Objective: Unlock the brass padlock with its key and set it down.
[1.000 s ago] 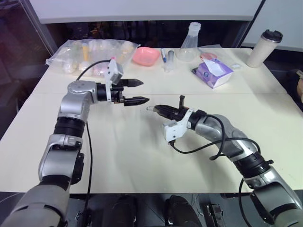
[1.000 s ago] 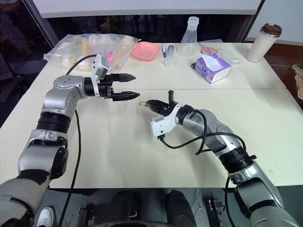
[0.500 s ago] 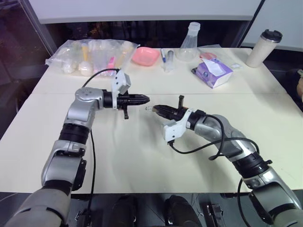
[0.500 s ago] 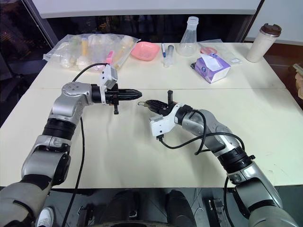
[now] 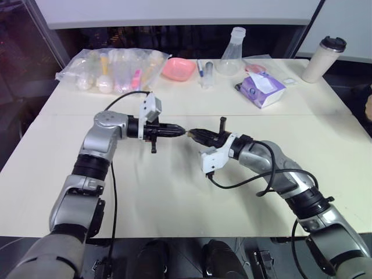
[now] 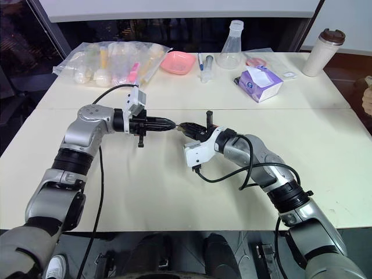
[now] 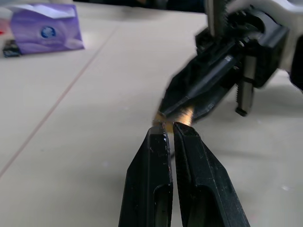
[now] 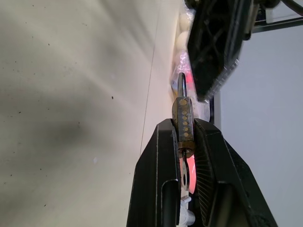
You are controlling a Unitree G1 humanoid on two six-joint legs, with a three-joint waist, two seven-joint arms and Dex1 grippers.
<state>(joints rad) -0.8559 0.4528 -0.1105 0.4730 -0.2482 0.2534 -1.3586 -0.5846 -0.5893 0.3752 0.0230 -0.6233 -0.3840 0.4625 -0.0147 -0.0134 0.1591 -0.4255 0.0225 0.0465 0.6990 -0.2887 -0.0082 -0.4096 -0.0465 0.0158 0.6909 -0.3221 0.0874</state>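
My right gripper (image 5: 192, 133) is shut on the brass padlock (image 8: 182, 118), held level above the table (image 5: 168, 197) at its middle. The padlock's thin shackle (image 8: 181, 85) sticks out past the fingertips. A thin metal piece with a round hole (image 8: 185, 173), seemingly the key, sits at the padlock's other end, deeper between the fingers. My left gripper (image 5: 182, 132) is shut and points right, tip to tip with the right one. Its fingertips (image 7: 161, 135) meet the golden padlock (image 7: 187, 114); I cannot tell whether they pinch anything.
Along the table's far edge lie a clear plastic bag of items (image 5: 113, 67), a pink bowl (image 5: 178, 68), a glass flask (image 5: 231, 55), a purple tissue pack (image 5: 261, 88) and a lidded cup (image 5: 324, 58). Cables hang from both wrists.
My left gripper went from open to shut, then moved down and to the right until its tips reached the padlock. The right arm has kept still.
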